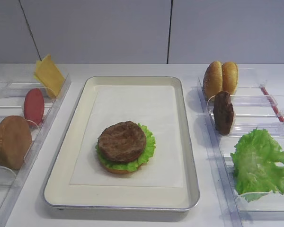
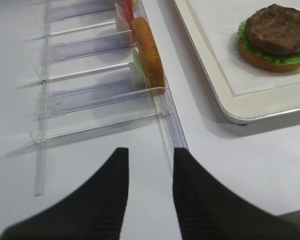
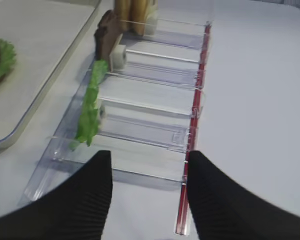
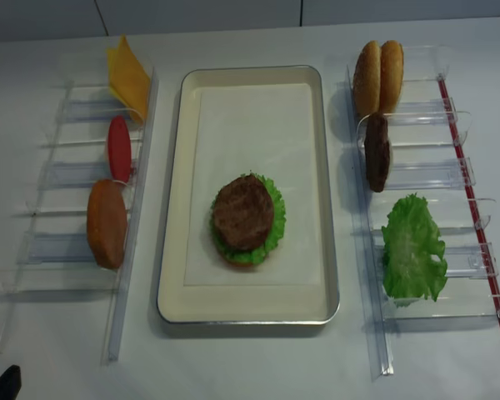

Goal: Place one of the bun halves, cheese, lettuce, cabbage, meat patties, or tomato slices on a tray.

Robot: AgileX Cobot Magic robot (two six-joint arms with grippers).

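Stack (image 1: 125,147): bun half at the bottom, lettuce leaf over it, patty (image 1: 122,141) on top; sits on the tray (image 1: 180,137), toward its near end.
Step in hand, as a judgement: fetching the next layer; cheese or tomato looks the likely pick, since neither is on the stack yet.
Left gripper (image 2: 149,177): open, empty, low over bare table; rack (image 2: 90,95) just ahead, tray ahead and to its right.
Nearest piece to left gripper: bun (image 2: 149,52), on edge in the first filled slot ahead.
Tomato (image 1: 34,106): one slot beyond that bun.
Cheese (image 1: 49,75): farthest slot, leaning upright.
Right gripper (image 3: 149,170): open, empty, just short of the near end of its own rack (image 3: 155,130).
Lettuce (image 3: 89,107): ahead and left of the right gripper, draped against a divider; spare patty (image 3: 106,36) and buns (image 3: 132,12) farther on.
Doing it well: approach from above, jaws straddling the slice across its thin faces; lift straight up clear of the divider before swinging toward the tray.
Placing: centre over the patty, lower until touching, then release.
Risk: thin slice slipping or tilting off the domed patty; clear dividers easy to clip.
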